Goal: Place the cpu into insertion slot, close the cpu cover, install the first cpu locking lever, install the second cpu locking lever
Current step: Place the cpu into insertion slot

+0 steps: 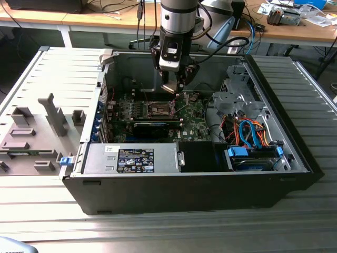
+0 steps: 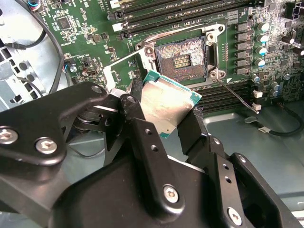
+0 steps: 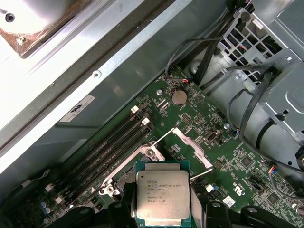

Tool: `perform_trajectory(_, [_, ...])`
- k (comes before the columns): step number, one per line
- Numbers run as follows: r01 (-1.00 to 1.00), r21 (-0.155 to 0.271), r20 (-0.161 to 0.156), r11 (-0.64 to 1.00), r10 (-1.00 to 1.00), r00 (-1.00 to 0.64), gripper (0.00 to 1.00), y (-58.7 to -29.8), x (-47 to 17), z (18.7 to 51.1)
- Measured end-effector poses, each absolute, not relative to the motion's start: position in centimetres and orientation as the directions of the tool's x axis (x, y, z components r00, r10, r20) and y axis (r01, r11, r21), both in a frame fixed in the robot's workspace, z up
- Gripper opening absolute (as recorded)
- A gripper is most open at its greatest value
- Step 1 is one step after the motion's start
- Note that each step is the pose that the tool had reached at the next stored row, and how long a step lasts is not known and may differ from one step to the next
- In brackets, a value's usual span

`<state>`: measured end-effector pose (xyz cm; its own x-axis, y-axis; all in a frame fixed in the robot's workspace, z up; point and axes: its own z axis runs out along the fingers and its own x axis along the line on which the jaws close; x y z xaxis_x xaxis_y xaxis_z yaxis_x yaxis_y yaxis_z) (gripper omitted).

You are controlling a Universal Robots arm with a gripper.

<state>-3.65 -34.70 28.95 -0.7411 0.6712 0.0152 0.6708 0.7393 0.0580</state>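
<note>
The gripper [image 2: 165, 124], 2 matt black angular fingers [image 2: 142, 142] bolted with 5 or so visible hex-socket screws, is about half open, holding opposite edges of the cpu [image 2: 168, 102], and in the first wrist view the same grip [image 3: 164, 216] shows from above. The 1 cpu [image 3: 163, 194] is a flat square with a brushed, dull silver lid set on a green rim; several lines of fine dark print cross the lid. It hangs tilted above the board, just beside the insertion slot [image 2: 181, 57] and not seated in it. That 1 slot is a black square with a speckled field of contacts, a small gold-striped patch at its centre and a bright steel frame with screw heads at the corners. The cpu cover [image 3: 192, 142], a thin silver frame plate, stands swung open next to the socket, and 2 thin steel wire levers [image 3: 159, 138] stand free beside it. Around them lies the glossy green circuit board [image 2: 85, 33], with long black memory slots [image 3: 114, 142], 1 round silver coin cell [image 3: 178, 98] and a column of small silver-topped capacitors [image 2: 262, 38]. In the exterior view the gripper [image 1: 176, 87] hangs over the slot [image 1: 159, 109] inside 1 black computer case [image 1: 184, 195] lying open, with a silver power supply [image 1: 136, 159] bearing 2 printed labels, and orange and blue cables [image 1: 247, 132]. The case rests on a ribbed grey metal table [image 1: 305, 211]; a grey moulded tray [image 1: 31, 132] lies on the exterior view's left, wooden benches [image 1: 105, 16] beyond.
</note>
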Motion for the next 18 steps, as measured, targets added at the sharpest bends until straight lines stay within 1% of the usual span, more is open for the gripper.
perform_trajectory(14, [0.679, 0.058, 0.015, 0.732, 0.679, -0.734, 0.55, -34.69, -3.65, 28.93])
perform_trajectory(18, [0.682, 0.053, 0.010, 0.730, 0.682, -0.731, 0.55, -34.69, -3.65, 28.92])
